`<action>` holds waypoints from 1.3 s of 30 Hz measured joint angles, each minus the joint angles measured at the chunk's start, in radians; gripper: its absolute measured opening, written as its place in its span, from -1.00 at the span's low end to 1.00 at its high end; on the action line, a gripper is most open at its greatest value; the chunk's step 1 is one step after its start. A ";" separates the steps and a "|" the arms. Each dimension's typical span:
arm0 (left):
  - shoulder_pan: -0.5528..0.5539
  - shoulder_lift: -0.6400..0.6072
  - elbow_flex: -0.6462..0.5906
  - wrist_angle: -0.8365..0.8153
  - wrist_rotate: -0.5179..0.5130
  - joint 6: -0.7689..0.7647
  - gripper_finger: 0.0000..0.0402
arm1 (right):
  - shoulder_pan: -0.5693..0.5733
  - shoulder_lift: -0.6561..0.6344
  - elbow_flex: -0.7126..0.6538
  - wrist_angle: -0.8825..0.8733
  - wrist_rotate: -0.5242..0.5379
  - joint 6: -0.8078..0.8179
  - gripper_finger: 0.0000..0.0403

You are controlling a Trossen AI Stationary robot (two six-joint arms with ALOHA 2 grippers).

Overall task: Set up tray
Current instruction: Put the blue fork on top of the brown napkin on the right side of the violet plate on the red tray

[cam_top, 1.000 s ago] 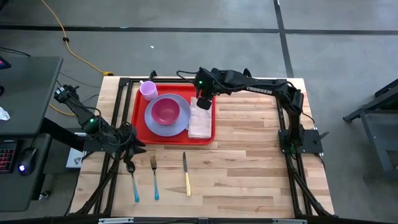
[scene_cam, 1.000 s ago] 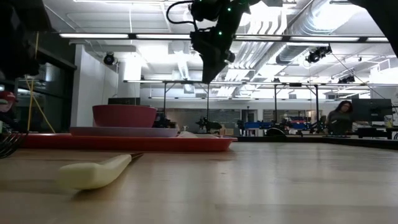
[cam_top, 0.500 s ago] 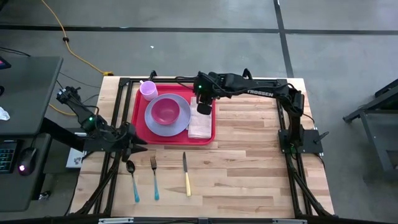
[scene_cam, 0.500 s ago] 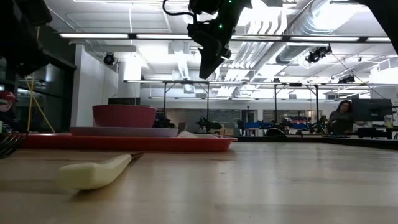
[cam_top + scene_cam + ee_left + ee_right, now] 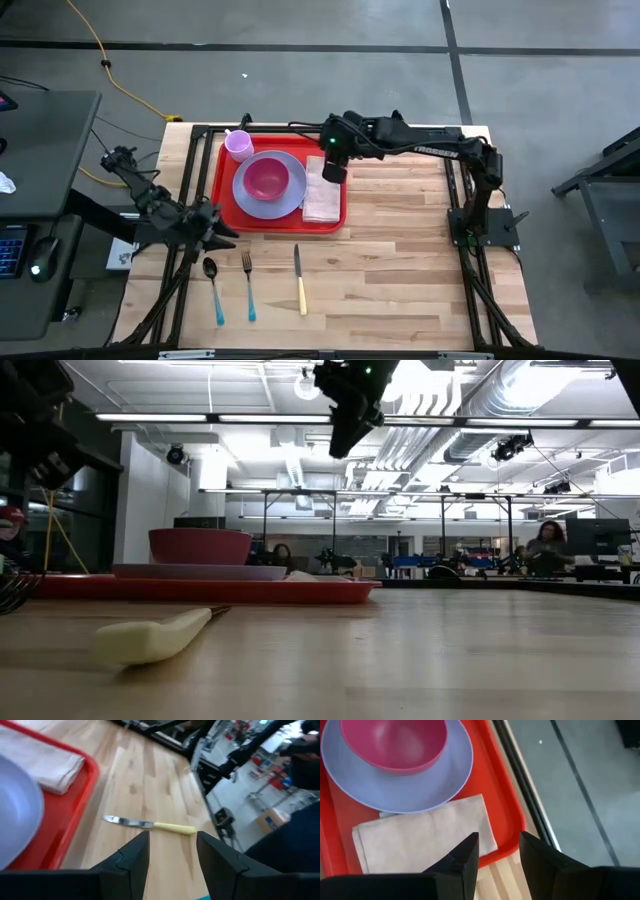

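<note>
Hovering empty, the parted right pincer (image 5: 335, 172) overhangs the tray's (image 5: 225, 200) napkin-side (image 5: 322, 198) rim.

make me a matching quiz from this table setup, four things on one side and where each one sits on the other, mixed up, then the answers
Things:
1. pink bowl
2. napkin
3. lavender cup
4. knife

Places:
A. on the bare wooden table, off the tray
B. on the lavender plate
C. flat on the tray, on the plate's right in the high view
D. in a corner of the tray, beside the plate

Pairs: 1-B, 2-C, 3-D, 4-A
</note>
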 joint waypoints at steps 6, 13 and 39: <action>0.000 -0.051 0.000 -0.008 0.028 0.048 -0.04 | 0.009 -0.083 0.000 -0.054 0.094 0.021 -0.41; 0.000 -0.087 -0.001 -0.008 0.041 0.085 -0.04 | 0.009 -0.195 0.000 -0.147 0.150 0.075 -0.42; 0.002 -0.090 -0.001 0.095 0.055 0.127 -0.04 | 0.190 -1.041 -0.910 0.315 0.155 0.346 -0.42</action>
